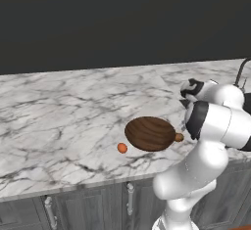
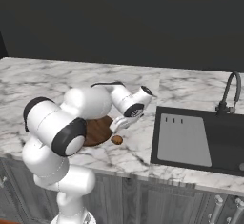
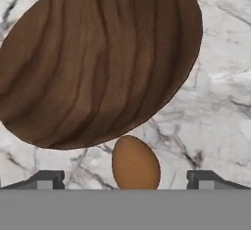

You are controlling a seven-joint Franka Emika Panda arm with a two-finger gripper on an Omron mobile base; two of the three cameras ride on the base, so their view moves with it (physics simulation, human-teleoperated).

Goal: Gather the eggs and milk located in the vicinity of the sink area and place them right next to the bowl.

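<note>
The dark-brown wooden bowl [image 1: 149, 133] [image 2: 97, 131] [image 3: 98, 62] rests near the marble counter's front edge. A brown egg [image 1: 179, 137] [image 2: 116, 140] [image 3: 136, 164] lies on the counter against the bowl's sink-side rim. An orange egg [image 1: 122, 148] lies on the bowl's other side. My gripper [image 3: 126, 179] [image 2: 120, 125] hovers over the brown egg, open, its fingertips [image 3: 46, 179] wide apart on either side and not touching it. The black sink [image 2: 200, 141] with its arched faucet [image 2: 229, 93] lies to the right. The milk is out of view.
The counter's front edge [image 1: 73, 185] runs just below the bowl, with grey cabinet doors [image 1: 88, 207] under it. A dark wall [image 1: 122, 18] backs the counter. My own white arm [image 1: 215, 121] hangs over the counter beside the bowl.
</note>
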